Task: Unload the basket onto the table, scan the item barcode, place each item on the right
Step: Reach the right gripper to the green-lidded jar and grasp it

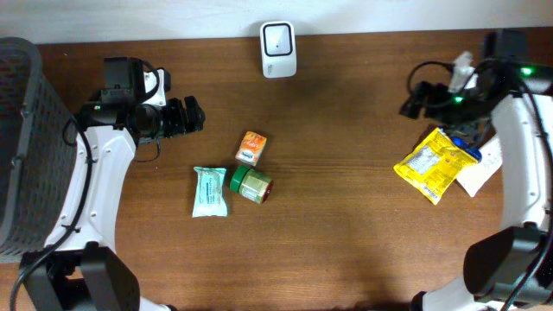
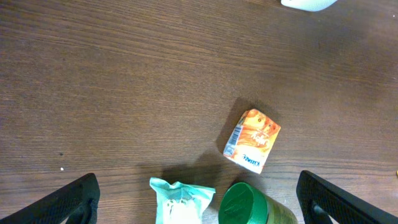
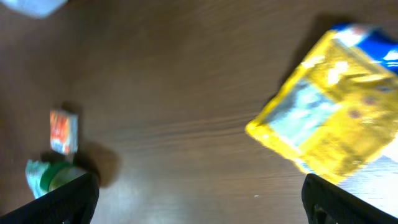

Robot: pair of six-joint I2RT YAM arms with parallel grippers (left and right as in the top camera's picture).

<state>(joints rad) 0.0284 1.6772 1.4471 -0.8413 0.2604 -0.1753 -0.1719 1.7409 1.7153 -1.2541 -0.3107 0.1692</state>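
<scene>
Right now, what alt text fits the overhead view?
On a wooden table, an orange carton, a teal packet and a green-lidded jar cluster at centre, below a white barcode scanner; a yellow pouch lies at right near the right gripper, and a grey basket stands far left.

The table (image 1: 346, 246) is dark brown wood grain. At right, the packet (image 1: 432, 164) is yellow with blue trim. Mid-table: an orange carton (image 1: 251, 149), a green-lidded jar (image 1: 252, 184), a mint-green pouch (image 1: 209, 192). The far scanner (image 1: 278, 49) is white.
</scene>
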